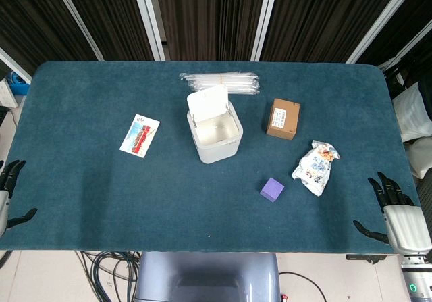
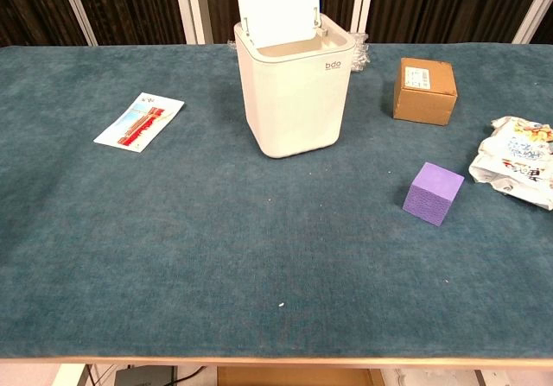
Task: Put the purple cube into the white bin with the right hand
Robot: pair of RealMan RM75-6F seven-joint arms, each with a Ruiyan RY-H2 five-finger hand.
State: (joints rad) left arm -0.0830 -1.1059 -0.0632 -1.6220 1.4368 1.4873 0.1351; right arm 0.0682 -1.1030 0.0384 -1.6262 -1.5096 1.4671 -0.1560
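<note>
Left hand (image 1: 9,192): off the table's left edge near the front corner, fingers spread, holding nothing.
Table (image 1: 101,194): covered in dark teal cloth, light wooden front edge seen in the chest view.
Card (image 1: 140,135): flat on the left half, red and white print, well apart from the bin.
Straws (image 1: 220,82): clear wrapped bundle along the back edge, just behind the bin.
White bin (image 1: 216,134): upright near the middle, lid tipped up at the back, mouth uncovered, small grey lettering on the front wall.
Purple cube (image 1: 272,190): on the cloth right of the bin and nearer the front edge; matte lilac, sharp edges, turned slightly so one corner faces forward; nothing touching it.
Path from cube to bin: bare cloth only.
Brown box (image 1: 283,118): small carton with white label, behind the cube, right of the bin.
Snack bag (image 1: 315,167): crumpled white packet, just right of the cube, apart from it.
Right hand (image 1: 391,209): at the front right corner, fingers splayed over the edge, holding nothing, well apart from the cube.
</note>
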